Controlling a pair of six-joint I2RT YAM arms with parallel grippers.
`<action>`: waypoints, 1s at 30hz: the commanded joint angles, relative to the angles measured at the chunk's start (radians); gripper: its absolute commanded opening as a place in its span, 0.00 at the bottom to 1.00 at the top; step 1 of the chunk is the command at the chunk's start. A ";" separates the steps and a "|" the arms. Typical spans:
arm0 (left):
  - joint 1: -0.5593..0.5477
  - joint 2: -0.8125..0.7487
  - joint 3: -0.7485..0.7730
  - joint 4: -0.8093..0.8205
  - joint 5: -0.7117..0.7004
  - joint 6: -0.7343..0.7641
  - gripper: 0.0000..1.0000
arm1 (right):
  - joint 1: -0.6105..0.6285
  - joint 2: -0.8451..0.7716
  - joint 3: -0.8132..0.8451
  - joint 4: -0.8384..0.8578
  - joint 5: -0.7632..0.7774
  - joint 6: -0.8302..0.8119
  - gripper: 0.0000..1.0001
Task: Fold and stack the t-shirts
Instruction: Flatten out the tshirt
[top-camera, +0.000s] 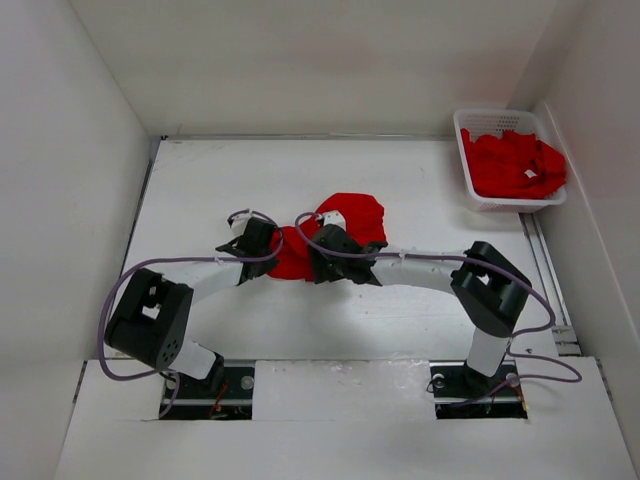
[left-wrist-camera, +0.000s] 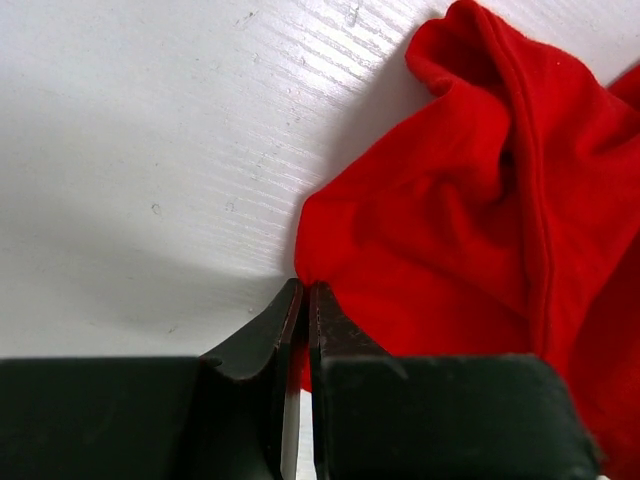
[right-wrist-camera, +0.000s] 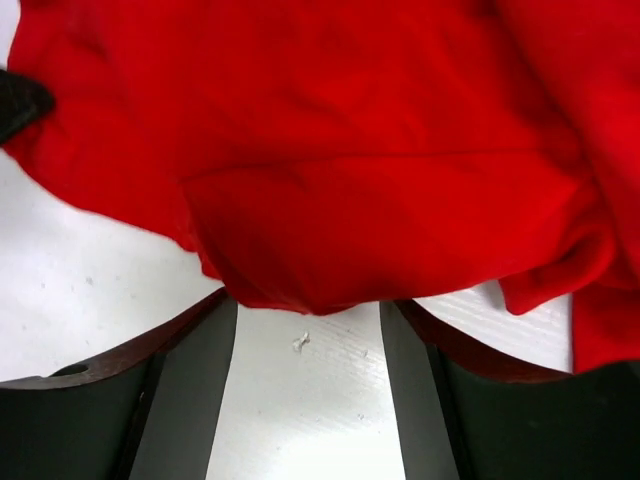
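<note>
A crumpled bright red t-shirt (top-camera: 355, 218) lies in the middle of the table. My left gripper (top-camera: 272, 245) is at its left edge. In the left wrist view the left gripper (left-wrist-camera: 305, 292) is shut on a pinch of the t-shirt's (left-wrist-camera: 470, 220) edge, with red cloth showing between the jaws. My right gripper (top-camera: 322, 243) is over the shirt's near edge. In the right wrist view the right gripper (right-wrist-camera: 308, 305) is open wide, and the t-shirt (right-wrist-camera: 330, 170) hangs over and hides its fingertips. More red t-shirts (top-camera: 515, 165) lie heaped in the basket.
A white slotted plastic basket (top-camera: 465, 165) stands at the back right corner against the right wall. White walls close in the table on the left, back and right. Purple cables loop from both arms.
</note>
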 joint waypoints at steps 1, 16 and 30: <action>0.001 -0.030 -0.028 -0.019 0.000 0.015 0.00 | 0.009 0.004 0.043 0.051 0.085 0.051 0.64; 0.001 -0.191 0.007 -0.073 -0.101 0.025 0.00 | 0.009 -0.173 0.007 -0.027 0.206 0.060 0.00; 0.001 -0.182 0.424 -0.289 -0.423 -0.021 0.00 | -0.408 -0.559 0.039 -0.179 0.118 -0.144 0.00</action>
